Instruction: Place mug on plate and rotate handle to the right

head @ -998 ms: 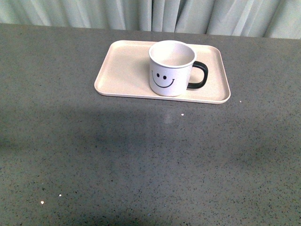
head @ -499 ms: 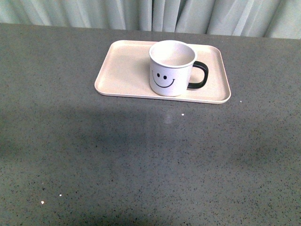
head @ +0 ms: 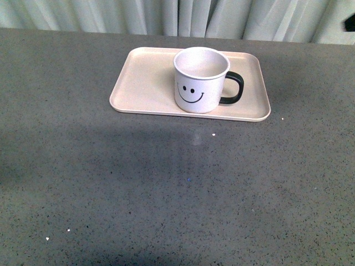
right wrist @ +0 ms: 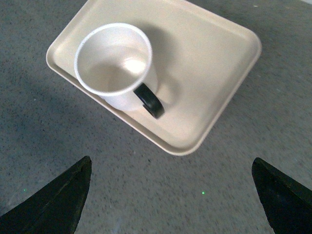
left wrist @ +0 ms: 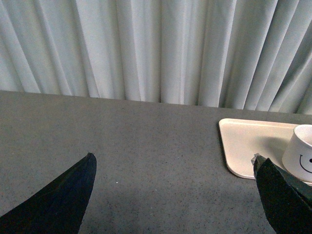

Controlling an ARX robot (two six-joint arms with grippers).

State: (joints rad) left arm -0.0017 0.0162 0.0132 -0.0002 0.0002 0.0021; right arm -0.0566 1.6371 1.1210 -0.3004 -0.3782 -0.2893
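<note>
Two claws show in their own wrist views, and both stand wide open with nothing between their dark fingers. The left claw (left wrist: 173, 158) hangs over bare grey counter (left wrist: 146, 146), well apart from the mug; one of its fingers (left wrist: 285, 195) covers a bit of the plate's near corner in that view. The right claw (right wrist: 170, 163) hangs above the counter just beside the plate's rim and looks down into the mug, touching neither.

The mug (head: 201, 80) stands upright on the plate (head: 147, 83), to the right of the plate's middle and close to the rim nearest the robot. Its smiley face looks toward the robot. The handle (head: 233, 88) points to the robot's right and lies over the plate. From above, the mug is empty inside.

The plate lies flat on the speckled counter, toward its far side. Behind the counter hangs a pale pleated curtain (left wrist: 146, 48).
</note>
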